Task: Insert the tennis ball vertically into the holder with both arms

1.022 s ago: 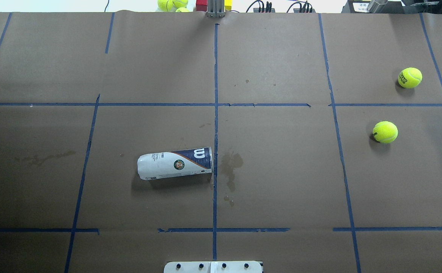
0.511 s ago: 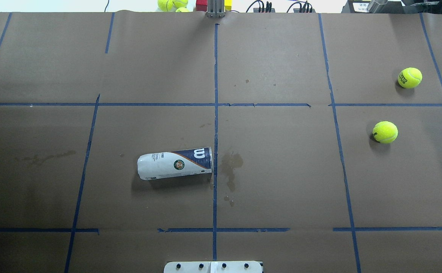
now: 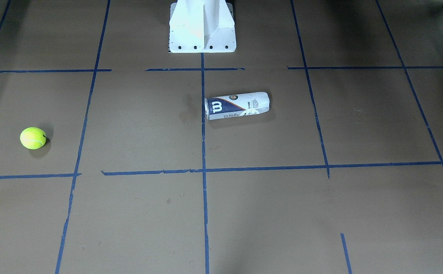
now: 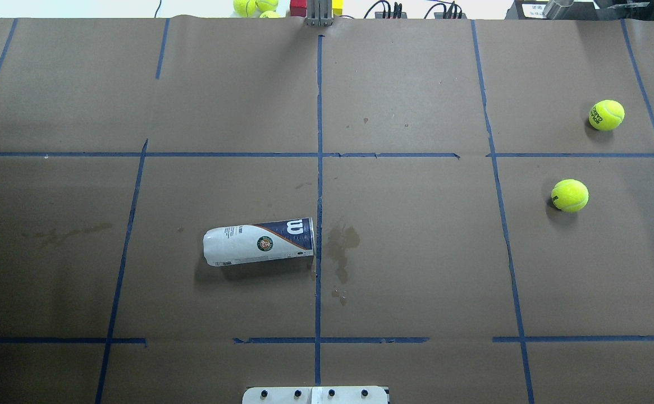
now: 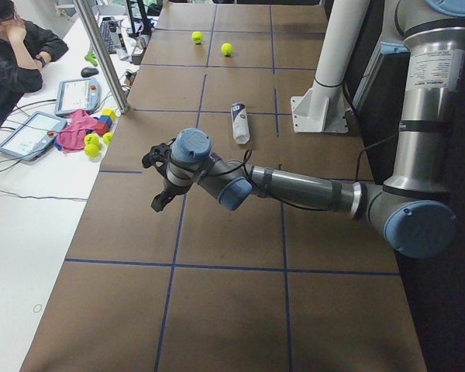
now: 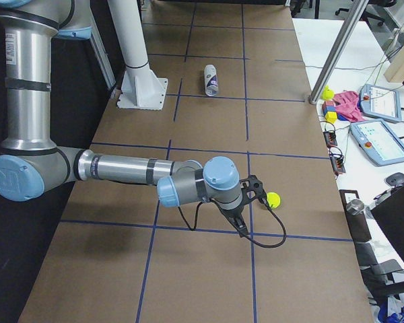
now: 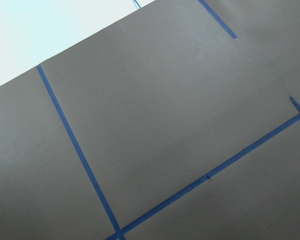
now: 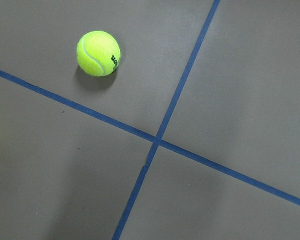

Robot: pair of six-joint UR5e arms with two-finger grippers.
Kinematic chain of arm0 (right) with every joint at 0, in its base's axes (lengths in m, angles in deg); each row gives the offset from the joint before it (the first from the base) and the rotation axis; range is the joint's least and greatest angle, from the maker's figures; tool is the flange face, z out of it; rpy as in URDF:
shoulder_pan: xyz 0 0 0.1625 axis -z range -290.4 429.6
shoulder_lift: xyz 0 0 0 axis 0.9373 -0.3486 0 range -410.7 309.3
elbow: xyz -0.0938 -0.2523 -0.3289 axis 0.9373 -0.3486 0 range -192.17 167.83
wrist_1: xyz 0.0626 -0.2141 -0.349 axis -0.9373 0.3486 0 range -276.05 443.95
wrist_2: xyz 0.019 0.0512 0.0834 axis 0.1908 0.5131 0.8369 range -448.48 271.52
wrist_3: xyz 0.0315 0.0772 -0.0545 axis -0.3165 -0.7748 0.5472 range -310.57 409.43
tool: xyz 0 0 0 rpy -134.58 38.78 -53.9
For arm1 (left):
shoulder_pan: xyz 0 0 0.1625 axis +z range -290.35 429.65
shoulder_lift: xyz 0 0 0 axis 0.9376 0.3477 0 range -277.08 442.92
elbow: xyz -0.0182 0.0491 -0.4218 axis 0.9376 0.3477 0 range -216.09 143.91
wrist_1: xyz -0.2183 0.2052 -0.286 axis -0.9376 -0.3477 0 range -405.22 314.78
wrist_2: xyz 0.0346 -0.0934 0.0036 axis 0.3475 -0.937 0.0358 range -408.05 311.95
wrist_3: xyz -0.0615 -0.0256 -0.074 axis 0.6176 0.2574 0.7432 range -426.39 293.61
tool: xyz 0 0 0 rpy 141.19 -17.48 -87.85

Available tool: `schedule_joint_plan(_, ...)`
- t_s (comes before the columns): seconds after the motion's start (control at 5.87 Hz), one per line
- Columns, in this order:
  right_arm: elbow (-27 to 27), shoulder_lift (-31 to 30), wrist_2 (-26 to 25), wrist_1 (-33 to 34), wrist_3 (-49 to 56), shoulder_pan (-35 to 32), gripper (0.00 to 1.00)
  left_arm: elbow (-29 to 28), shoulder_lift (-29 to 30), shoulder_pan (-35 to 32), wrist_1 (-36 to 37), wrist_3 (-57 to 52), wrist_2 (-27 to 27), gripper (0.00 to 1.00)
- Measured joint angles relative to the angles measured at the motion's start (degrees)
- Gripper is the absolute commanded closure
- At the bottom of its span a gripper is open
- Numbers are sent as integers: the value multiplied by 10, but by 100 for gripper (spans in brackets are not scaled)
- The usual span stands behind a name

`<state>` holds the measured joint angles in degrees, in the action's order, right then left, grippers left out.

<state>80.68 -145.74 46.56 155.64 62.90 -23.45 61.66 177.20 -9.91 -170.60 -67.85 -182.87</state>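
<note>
The holder [image 4: 259,242] lies on its side left of the table's centre line, with its open rim toward the centre; it also shows in the front view [image 3: 237,105]. Two yellow tennis balls [image 4: 570,195] [image 4: 606,115] rest far right. One ball [image 8: 98,53] shows in the right wrist view. My left gripper [image 5: 153,182] hovers above the table's left end, far from the holder. My right gripper [image 6: 250,205] hovers beside a ball [image 6: 273,199]. Each gripper shows in a side view only, and it is open.
The white pedestal [image 4: 315,395] stands at the near edge in the middle. Blue tape lines grid the brown table. Spare balls [image 4: 254,7] and blocks lie past the far edge. A seated person [image 5: 15,54], tablets and a metal post [image 5: 105,58] are there too.
</note>
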Motion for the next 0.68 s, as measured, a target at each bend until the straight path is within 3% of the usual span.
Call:
schedule_joint_plan(0.34,2,2,2,1,-12,0,0,21,69,102,-54,64,2,0)
schedule_joint_plan(0.68,1,1,3,1,-15,1,0,63,136,184,-49,119,1,0)
